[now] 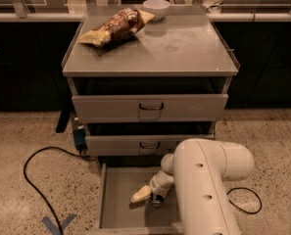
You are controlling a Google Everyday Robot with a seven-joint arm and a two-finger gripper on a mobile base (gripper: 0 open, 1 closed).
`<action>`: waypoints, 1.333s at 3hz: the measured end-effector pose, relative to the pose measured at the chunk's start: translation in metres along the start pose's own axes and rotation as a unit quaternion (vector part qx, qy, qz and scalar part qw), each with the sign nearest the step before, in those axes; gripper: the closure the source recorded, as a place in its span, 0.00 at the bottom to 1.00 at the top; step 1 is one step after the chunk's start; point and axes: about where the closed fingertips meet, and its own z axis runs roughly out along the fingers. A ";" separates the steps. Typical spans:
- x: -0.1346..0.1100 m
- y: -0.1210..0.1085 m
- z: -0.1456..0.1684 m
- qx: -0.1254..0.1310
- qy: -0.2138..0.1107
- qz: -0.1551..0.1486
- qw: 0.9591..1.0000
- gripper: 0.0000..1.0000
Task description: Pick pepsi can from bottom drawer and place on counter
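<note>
Tool [150, 196] low inside bottom drawer [116, 199], at can [157, 200] — closure cannot be told. Expect light, stiff, slick, easily dented — grip mid-body.

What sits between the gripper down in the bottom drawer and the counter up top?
In the camera view, the gripper is low inside the bottom drawer; between it and the counter stand the middle drawer and the top drawer.

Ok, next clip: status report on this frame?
Gripper low inside the drawer. Can mostly hidden at the gripper, not grasped. Counter holds a chip bag and a bowl, both toward the back.
</note>
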 end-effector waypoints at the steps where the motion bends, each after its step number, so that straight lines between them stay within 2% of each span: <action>1: -0.004 -0.007 0.000 0.004 -0.005 0.017 1.000 0.00; 2: -0.021 -0.032 -0.010 0.015 -0.031 0.065 0.997 0.00; 3: -0.030 -0.057 -0.013 0.023 -0.041 0.102 0.994 0.00; 4: -0.022 -0.062 0.005 0.035 -0.018 0.100 0.994 0.00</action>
